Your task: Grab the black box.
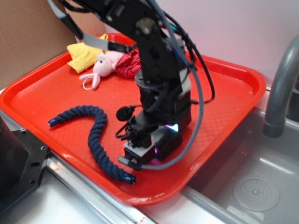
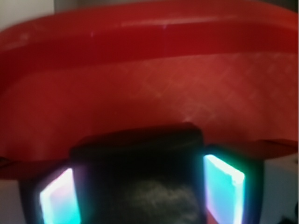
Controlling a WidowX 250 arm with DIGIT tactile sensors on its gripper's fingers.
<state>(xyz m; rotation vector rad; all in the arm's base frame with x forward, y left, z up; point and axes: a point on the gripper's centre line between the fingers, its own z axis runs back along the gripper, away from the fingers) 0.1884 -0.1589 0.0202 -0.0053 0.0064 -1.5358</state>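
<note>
Down near the front rim of the red plastic tray, the black robot gripper sits low over the textured floor, with only a narrow strip of tray between it and the raised lip ahead. Beyond that lip lies the grey metal sink basin, and the grey curved faucet stands well off to one side. Close beside the gripper on the other side curls the dark blue braided rope, its near end just beside the fingers. Behind the arm, well apart, rest a pink plush toy, a yellow cloth and a dark red cloth.

From the wrist camera, the glossy black square box with rounded edges fills the space between the two glowing finger pads, which press against its sides: the gripper is clamped on it. The tray's rim curves across just ahead.
</note>
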